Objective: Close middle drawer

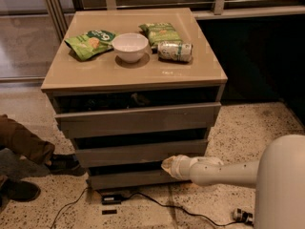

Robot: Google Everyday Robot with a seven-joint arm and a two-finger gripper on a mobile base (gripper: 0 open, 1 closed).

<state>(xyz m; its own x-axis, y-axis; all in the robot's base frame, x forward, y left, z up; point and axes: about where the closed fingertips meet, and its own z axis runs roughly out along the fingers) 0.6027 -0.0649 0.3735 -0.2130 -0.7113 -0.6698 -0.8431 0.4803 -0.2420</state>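
The camera view, the only one, looks down on a drawer bench from its near side. It has three grey drawer fronts, stacked and stepped. The middle drawer sits between the taller top drawer and the short bottom drawer. A dark gap shows above its front panel, so it looks partly pulled out toward the camera.

The white arm reaches in from the lower right. Its gripper is low against the bench front, right of centre, at the lower edge of the middle drawer's panel and just above the bottom drawer. Whether it touches the panel I cannot tell, but it is closed.

The step in hand looks like setting the gripper against the front for the push. The next move likely calls for a straight push away from the camera, with contact kept on the middle panel and not slipping onto the bottom one.

On the bench top lie two green snack bags, one far left and one far right. There is also one white bowl between them and one can on its side.
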